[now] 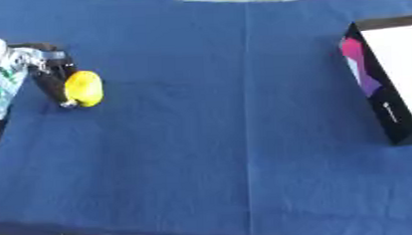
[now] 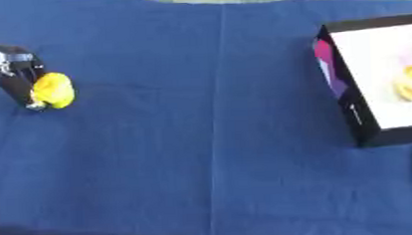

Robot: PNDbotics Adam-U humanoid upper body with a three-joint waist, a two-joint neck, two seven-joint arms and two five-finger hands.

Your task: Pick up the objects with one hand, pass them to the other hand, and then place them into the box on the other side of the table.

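1. Yellow object (image 1: 83, 88): small, rounded, lemon-like. It lies on the blue cloth at the far left of the table, touching the fingers of the left hand on their inner side, toward the table's middle.
2. Left hand (image 1: 53, 76): black, with a silver forearm entering from the left edge. The fingers (image 2: 18, 84) point down to the cloth and lie against the yellow object. Whether they are curled round it or merely beside it, I cannot tell.
3. Box (image 2: 344, 99): black walls, white floor, a pink and purple panel on the wall facing the fingers. It stands at the right edge of the table, well apart from the fingers, with the open cloth between them.
4. Contents of box: a pale yellow shape (image 2: 410, 83) on the white floor, seen in the right eye view; its kind is not clear.
5. Blue cloth (image 1: 228, 138): covers the whole table, with a straight crease running down its middle, between fingers and box.
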